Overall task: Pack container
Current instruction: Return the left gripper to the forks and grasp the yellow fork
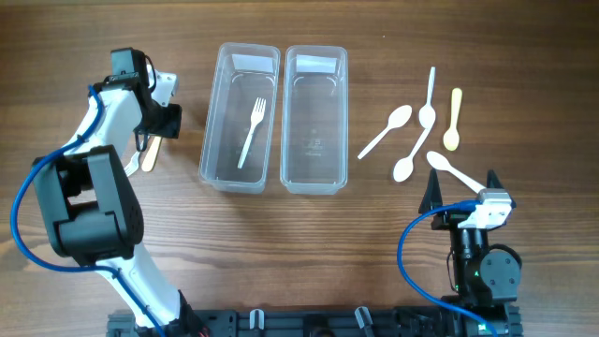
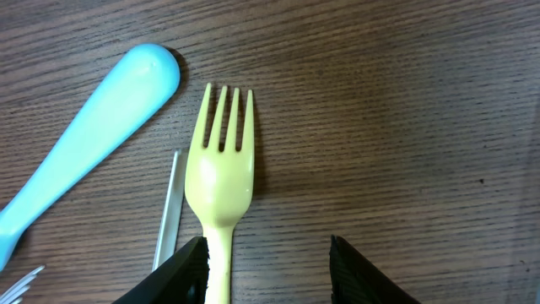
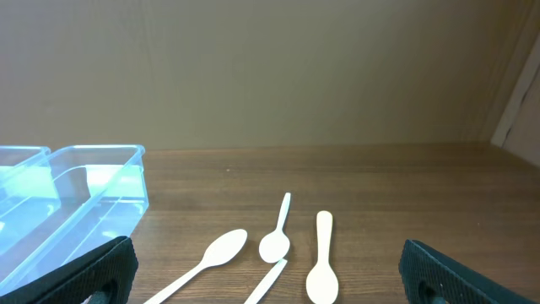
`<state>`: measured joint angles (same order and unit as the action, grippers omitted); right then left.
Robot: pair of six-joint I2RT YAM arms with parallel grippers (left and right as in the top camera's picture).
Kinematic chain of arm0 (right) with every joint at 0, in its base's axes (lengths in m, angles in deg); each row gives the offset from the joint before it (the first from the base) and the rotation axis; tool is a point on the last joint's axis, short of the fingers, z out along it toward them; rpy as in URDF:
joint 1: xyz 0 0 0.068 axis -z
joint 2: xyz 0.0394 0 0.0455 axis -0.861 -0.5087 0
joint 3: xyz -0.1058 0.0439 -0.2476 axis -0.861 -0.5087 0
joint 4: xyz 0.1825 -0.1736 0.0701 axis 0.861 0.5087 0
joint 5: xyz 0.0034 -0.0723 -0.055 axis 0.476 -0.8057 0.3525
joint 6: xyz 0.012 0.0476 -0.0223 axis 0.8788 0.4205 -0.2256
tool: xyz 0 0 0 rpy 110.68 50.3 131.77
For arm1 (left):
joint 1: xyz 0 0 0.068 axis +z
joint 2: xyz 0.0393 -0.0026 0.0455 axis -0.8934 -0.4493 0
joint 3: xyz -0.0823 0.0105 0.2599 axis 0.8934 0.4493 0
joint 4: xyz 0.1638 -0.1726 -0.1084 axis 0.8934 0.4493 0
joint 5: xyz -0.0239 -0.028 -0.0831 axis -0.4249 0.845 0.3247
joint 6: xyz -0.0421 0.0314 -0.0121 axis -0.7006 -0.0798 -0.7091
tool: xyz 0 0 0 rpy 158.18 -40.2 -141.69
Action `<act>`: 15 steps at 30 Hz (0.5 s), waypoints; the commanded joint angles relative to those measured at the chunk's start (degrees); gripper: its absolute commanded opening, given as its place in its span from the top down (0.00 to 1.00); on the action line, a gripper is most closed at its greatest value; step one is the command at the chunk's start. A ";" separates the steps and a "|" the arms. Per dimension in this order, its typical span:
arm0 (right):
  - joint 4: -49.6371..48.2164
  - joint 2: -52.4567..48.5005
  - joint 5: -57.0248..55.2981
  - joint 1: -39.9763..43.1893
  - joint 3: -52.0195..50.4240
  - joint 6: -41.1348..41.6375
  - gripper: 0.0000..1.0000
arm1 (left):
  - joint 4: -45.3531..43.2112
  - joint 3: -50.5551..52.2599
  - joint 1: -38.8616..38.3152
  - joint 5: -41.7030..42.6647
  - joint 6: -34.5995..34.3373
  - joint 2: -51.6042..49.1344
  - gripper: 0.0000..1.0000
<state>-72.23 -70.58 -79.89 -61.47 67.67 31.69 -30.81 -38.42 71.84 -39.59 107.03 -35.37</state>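
Two clear plastic containers stand side by side at mid-table. The left container (image 1: 213, 140) holds one white fork (image 1: 252, 131); the right container (image 1: 315, 178) is empty. My left gripper (image 1: 154, 131) is open and low over the table at the far left. In the left wrist view (image 2: 268, 274) the handle of a yellow fork (image 2: 221, 177) lies between its fingers, close to the left one. My right gripper (image 1: 461, 187) is open and empty, just in front of the spoons (image 3: 270, 283).
Beside the yellow fork lie a light blue handle (image 2: 93, 127), a thin clear handle (image 2: 169, 211) and white tines (image 2: 21, 283). Several white spoons (image 1: 386, 131) and a cream spoon (image 1: 453, 120) lie right of the containers, also in the right wrist view (image 3: 321, 253).
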 commanded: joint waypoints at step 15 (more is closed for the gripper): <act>-0.33 0.46 0.92 0.24 -0.07 -0.59 0.00 | -1.84 -0.35 3.58 1.14 0.31 -2.97 0.63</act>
<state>-72.23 -70.58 -79.89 -61.47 67.67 31.69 -32.47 -38.42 75.07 -39.59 107.01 -37.45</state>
